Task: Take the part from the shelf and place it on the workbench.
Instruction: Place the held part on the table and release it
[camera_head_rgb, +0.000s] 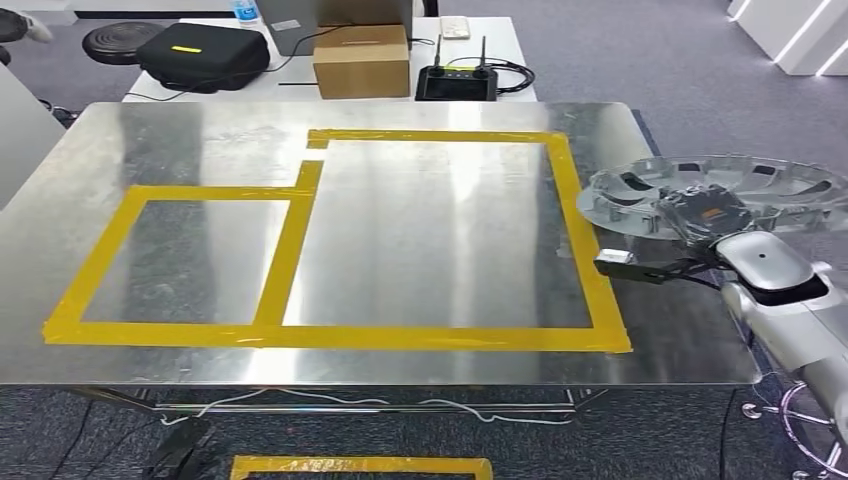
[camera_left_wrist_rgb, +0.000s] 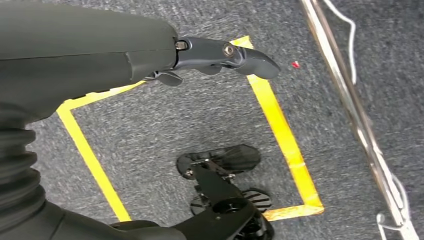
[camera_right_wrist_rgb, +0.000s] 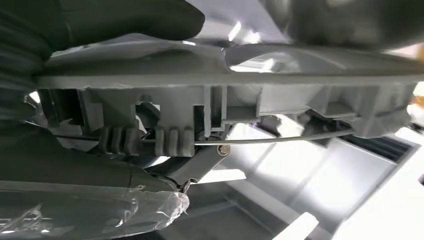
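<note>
From the head view, one big shiny metal workbench (camera_head_rgb: 400, 250) fills the middle, and two yellow tape boxes are stuck on it: one small box (camera_head_rgb: 180, 260) on the left and one big box (camera_head_rgb: 440, 235) joined to it on the right. One round silver part (camera_head_rgb: 770, 190), shaped like a wheel cover with holes around it, is up in the air at the right edge of the workbench, partly over the corner and not inside either box. The right hand (camera_head_rgb: 705, 215) holds it, with dark fingers closed on its near rim, and the silver arm comes in from the lower right. Behind the workbench stands one white table (camera_head_rgb: 500, 40) with one black bag (camera_head_rgb: 203, 55), one brown cardboard box (camera_head_rgb: 361, 60) and one black controller with two little antennas (camera_head_rgb: 460, 80). On the floor in front there is one more piece of yellow tape (camera_head_rgb: 360, 467). In the left wrist view, the left hand (camera_left_wrist_rgb: 220, 57) hangs over grey carpet, holding nothing, with its fingers out and a little apart, above one yellow tape square on the floor (camera_left_wrist_rgb: 280, 125). In the right wrist view, the grey part (camera_right_wrist_rgb: 250, 85) is very close, and the dark thumb (camera_right_wrist_rgb: 125, 20) presses on one side of it while fingers sit under the other side, clamped on it.
</note>
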